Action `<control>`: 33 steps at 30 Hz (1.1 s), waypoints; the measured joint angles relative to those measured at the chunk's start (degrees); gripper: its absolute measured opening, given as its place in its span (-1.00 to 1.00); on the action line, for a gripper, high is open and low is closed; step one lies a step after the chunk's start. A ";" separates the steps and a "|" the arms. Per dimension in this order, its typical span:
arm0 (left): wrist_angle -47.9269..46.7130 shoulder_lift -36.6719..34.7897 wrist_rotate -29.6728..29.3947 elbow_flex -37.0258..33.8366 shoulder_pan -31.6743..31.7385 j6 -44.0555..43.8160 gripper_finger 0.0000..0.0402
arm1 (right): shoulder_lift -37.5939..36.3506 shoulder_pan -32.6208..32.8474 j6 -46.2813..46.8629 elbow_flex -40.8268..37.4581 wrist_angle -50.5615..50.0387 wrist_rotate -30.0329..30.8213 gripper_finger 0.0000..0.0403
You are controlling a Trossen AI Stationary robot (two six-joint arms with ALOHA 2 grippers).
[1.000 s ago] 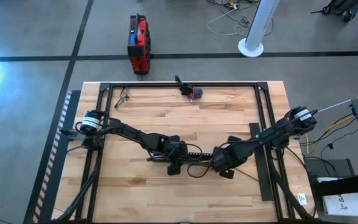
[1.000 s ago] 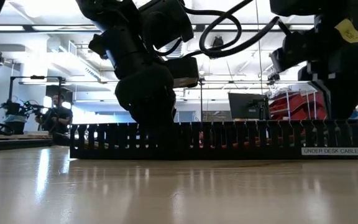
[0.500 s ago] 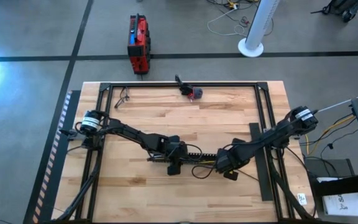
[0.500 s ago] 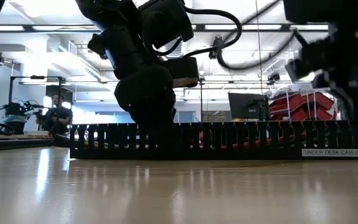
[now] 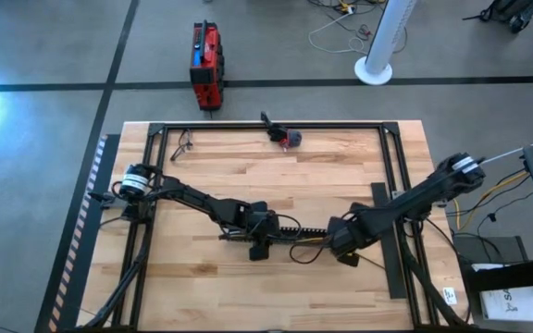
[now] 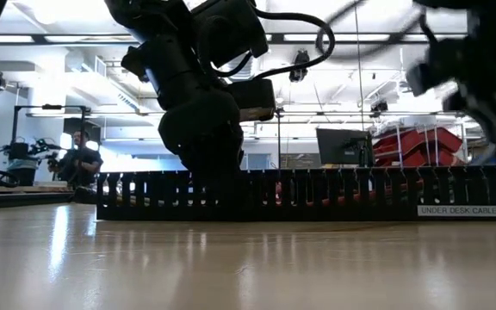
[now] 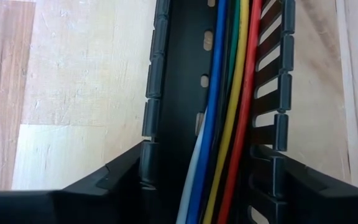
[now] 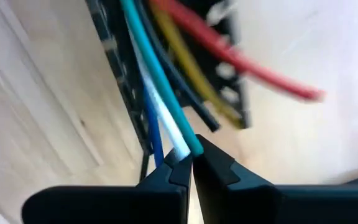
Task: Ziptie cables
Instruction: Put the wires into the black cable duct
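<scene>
The cables (image 7: pixel 229 93) are blue, green, yellow, red and white wires that lie lengthwise inside a black slotted cable duct (image 5: pixel 285 225) at mid-table. The duct rests flat on the wood (image 6: pixel 317 194). My left gripper (image 5: pixel 259 242) is down over the duct near its left end, its fingers closed onto the duct's side walls (image 7: pixel 213 186). My right gripper (image 5: pixel 340 245) is at the duct's right end, shut on wire ends (image 8: pixel 190 165). There the red, yellow and dark wires (image 8: pixel 229 56) fan out free beyond the duct. My left gripper clamps the cable duct from above, one finger (image 7: pixel 135 171) on each slotted side wall (image 7: pixel 149 134), across its length. The duct stays flat on the table with the cables running between the fingers. My right gripper pinches the ends of the teal and white wires (image 8: pixel 182 140) between its two fingertips, roughly in line with the wires. A blue wire (image 8: pixel 156 146) passes beside the fingers; I cannot tell whether it is held.
A black metal frame (image 5: pixel 391 185) borders the wooden table. A flat black strip (image 5: pixel 379 199) lies near the right rail, and a small red and grey object (image 5: pixel 290 139) sits at the far edge. In the low view a person (image 6: pixel 80 159) sits in the room beyond.
My right gripper has moved toward the table's right edge, away from the left gripper, staying low over the table. My left gripper and the duct have kept still.
</scene>
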 joint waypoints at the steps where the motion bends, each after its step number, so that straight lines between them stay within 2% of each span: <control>1: 0.01 0.00 -0.02 0.00 0.00 0.00 0.16 | -1.22 0.00 0.06 0.68 -1.17 1.71 -1.00; 7: 0.20 0.00 -0.06 0.00 0.02 -0.09 0.17 | -8.08 -0.32 1.29 2.27 -4.79 15.25 -1.00; 11: 0.47 0.00 -0.13 -0.04 0.02 -0.09 0.21 | -9.06 -1.55 0.26 1.92 -4.74 19.10 -1.00; 15: 0.74 0.00 -0.15 -0.07 0.02 -0.09 0.20 | -6.93 -3.22 -1.72 0.66 -2.90 18.76 -1.00; 23: 0.81 0.02 -0.13 -0.07 0.03 -0.05 0.16 | 0.46 -4.68 -7.15 1.24 -1.09 11.11 -1.00; 33: 1.12 0.04 -0.18 -0.07 0.04 0.25 0.18 | 1.50 -3.56 -8.30 5.88 -0.72 6.62 -1.00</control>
